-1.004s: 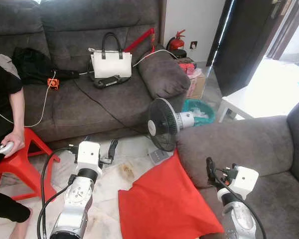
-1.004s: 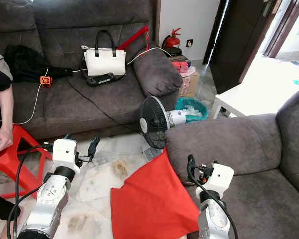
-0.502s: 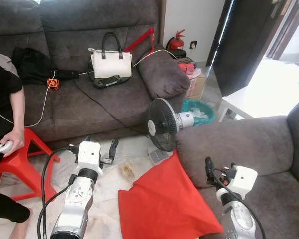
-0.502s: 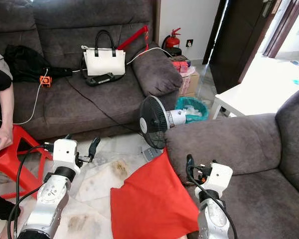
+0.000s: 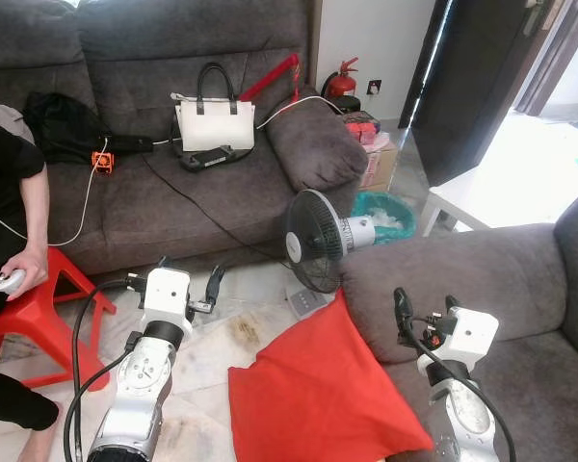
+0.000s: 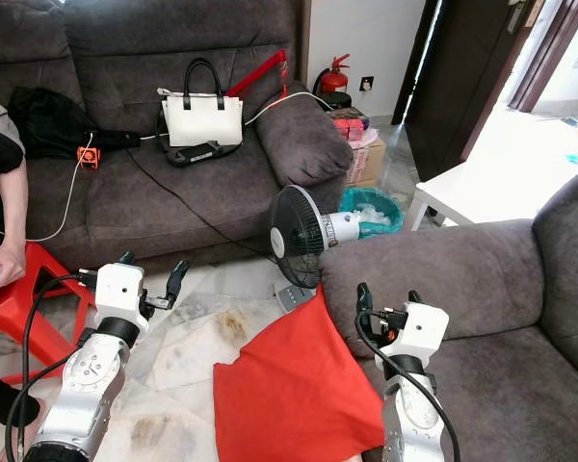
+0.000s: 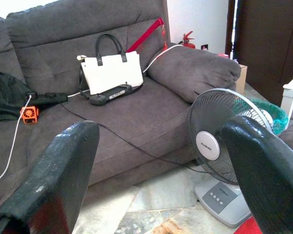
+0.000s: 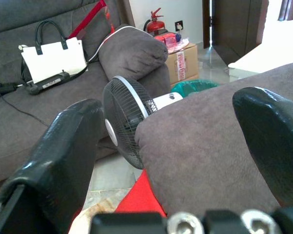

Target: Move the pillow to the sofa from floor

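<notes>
The red pillow (image 5: 323, 395) is seen nearest, lying on the pale floor (image 5: 222, 356) with one corner leaned up against the arm of the near sofa (image 5: 462, 279). It is not held by anything.

Both arms are raised slightly compared with a second ago. The left gripper (image 5: 187, 279) has been lifted and drawn a little toward the robot's left; the right gripper (image 5: 423, 306) has been raised a little above the near sofa's seat, to the right of the pillow. Neither has been brought closer to the pillow, so the task is judged to be at its very start, with the reach down to the pillow yet to be made. The jaws of both grippers are held wide apart and empty, as is plain in the wrist views.

A fan (image 5: 316, 241) stands just beyond the pillow's raised corner. Farther off, a white handbag (image 5: 214, 120) and a black cable (image 5: 202, 207) are seen on the far sofa (image 5: 173, 192), with a teal bin (image 5: 390, 214) and a fire extinguisher (image 5: 342, 79) by the wall.

In the head views, a seated person's hand (image 5: 17, 277) with a small controller and a red stool (image 5: 39, 308) are shown at the left, as is most of the pillow. From the left wrist view, the fan's control buttons (image 7: 217, 197) are made out, and an orange plug (image 7: 29, 114) on the far sofa. From the right wrist view, a cardboard box (image 8: 183, 61) beside the bin is shown.
</notes>
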{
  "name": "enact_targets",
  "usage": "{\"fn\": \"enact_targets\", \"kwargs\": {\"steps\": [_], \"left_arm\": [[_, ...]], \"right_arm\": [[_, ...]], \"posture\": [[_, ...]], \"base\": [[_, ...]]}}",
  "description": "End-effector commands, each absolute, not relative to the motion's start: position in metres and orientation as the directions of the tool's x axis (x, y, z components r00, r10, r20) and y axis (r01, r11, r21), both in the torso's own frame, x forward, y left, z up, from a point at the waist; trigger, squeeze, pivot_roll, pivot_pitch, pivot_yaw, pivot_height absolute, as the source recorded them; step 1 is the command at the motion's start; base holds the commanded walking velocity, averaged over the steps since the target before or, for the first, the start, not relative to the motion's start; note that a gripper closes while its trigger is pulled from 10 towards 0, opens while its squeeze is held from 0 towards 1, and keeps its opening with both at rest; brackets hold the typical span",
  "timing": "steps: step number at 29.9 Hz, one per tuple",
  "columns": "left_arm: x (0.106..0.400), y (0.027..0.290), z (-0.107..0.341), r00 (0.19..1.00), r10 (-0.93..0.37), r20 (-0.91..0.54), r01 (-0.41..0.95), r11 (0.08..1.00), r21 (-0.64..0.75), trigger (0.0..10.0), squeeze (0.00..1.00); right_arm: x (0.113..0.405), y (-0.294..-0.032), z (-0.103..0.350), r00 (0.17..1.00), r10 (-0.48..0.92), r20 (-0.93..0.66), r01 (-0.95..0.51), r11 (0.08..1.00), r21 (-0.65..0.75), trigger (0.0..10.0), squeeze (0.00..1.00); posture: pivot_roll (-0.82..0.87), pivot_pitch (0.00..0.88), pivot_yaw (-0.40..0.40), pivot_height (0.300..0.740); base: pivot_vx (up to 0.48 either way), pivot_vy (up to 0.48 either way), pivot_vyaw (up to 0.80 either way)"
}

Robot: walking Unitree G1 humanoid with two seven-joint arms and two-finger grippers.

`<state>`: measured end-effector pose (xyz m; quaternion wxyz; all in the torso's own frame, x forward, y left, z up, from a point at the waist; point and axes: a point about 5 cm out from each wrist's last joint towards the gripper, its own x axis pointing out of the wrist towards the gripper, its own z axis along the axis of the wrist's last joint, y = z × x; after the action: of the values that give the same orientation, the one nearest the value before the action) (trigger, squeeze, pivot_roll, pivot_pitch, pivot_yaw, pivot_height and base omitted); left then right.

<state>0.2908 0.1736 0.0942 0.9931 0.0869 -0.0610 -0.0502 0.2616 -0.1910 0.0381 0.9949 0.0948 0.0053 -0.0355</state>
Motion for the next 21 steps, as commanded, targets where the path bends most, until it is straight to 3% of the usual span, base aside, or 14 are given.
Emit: {"fn": "enact_targets", "kwargs": {"steps": [1, 8, 21], "left_arm": [[0.2925, 0.1717, 0.0989, 0.984, -0.127, 0.127, 0.101, 0.977, 0.189, 10.0, 0.0], [0.2911, 0.1727, 0.0968, 0.985, -0.121, 0.121, 0.097, 0.977, 0.19, 10.0, 0.0], [0.2903, 0.1686, 0.095, 0.986, -0.121, 0.117, 0.099, 0.979, 0.179, 10.0, 0.0]], "right_arm": [[0.2597, -0.1919, 0.039, 0.997, -0.07, -0.013, 0.071, 0.981, 0.182, 10.0, 0.0], [0.2588, -0.1886, 0.0351, 0.997, -0.056, -0.05, 0.065, 0.981, 0.185, 10.0, 0.0], [0.2616, -0.187, 0.0345, 0.996, -0.052, -0.067, 0.063, 0.982, 0.177, 10.0, 0.0]], "posture": [[0.07, 0.0, -0.03, 0.74], [0.07, 0.0, -0.031, 0.74], [0.07, 0.0, -0.036, 0.665]], "base": [[0.0, 0.0, 0.0], [0.0, 0.0, 0.0], [0.0, 0.0, 0.0]]}}
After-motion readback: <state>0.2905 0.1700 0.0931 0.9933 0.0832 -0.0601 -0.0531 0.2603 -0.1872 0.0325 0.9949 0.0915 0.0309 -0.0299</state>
